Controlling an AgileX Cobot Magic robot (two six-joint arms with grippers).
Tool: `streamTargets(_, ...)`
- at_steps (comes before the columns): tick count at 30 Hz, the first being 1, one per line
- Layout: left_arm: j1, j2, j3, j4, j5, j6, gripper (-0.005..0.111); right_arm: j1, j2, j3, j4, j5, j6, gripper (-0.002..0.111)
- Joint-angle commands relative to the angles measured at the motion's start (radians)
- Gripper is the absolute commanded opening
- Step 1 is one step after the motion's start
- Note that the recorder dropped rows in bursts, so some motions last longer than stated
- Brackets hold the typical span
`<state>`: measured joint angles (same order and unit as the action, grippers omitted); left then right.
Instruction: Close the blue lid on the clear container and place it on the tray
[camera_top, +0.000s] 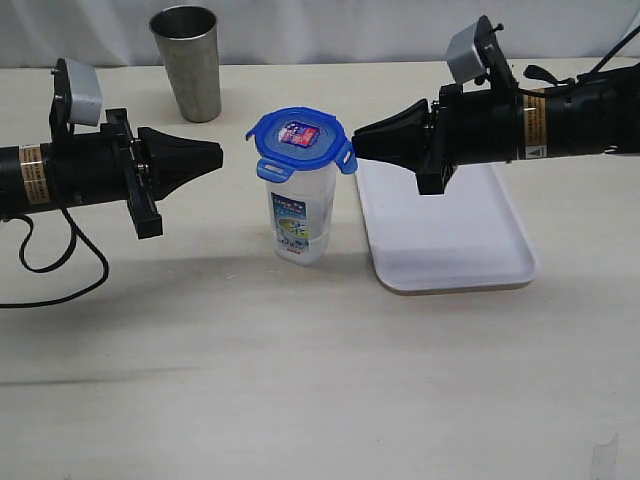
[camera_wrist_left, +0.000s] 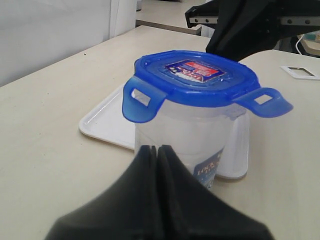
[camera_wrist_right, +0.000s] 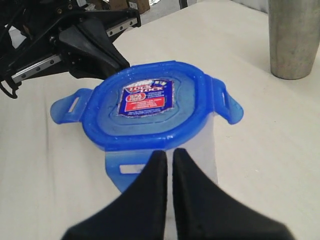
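The clear container (camera_top: 300, 215) stands upright on the table just left of the tray (camera_top: 450, 250), its printed label facing the front. The blue lid (camera_top: 298, 138) sits on top of it with its flaps (camera_wrist_right: 227, 100) sticking outward. My left gripper (camera_top: 220, 155) is shut and empty, a short way left of the lid at about rim height. My right gripper (camera_top: 356, 146) is shut too, with only a thin slit between the fingers, and its tips are right at the lid's nearest flap (camera_wrist_right: 127, 169). Each wrist view shows the container close ahead: left gripper (camera_wrist_left: 156, 148), right gripper (camera_wrist_right: 169, 152).
A steel cup (camera_top: 187, 62) stands at the back left of the table. The white tray lies under my right arm with nothing on it. A black cable (camera_top: 60, 270) loops on the table below my left arm.
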<state>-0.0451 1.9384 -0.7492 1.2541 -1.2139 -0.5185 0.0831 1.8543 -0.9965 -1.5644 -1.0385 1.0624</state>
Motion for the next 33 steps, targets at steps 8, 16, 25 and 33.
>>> streamTargets(8, -0.002, 0.001, -0.003, -0.005, -0.007, -0.007, 0.0, 0.0, -0.007, 0.014, 0.008, -0.007, -0.023, 0.005)
streamTargets(16, -0.002, 0.001, -0.003, -0.003, -0.007, -0.008, 0.0, 0.0, -0.005, 0.014, 0.039, -0.005, -0.028, 0.005)
streamTargets(25, -0.002, 0.001, -0.003, -0.003, -0.007, -0.008, 0.0, 0.0, -0.005, 0.014, 0.057, -0.004, -0.081, 0.005)
streamTargets(33, -0.002, 0.001, -0.003, -0.003, -0.007, -0.008, 0.0, 0.0, -0.001, 0.014, 0.085, 0.047, -0.083, 0.005)
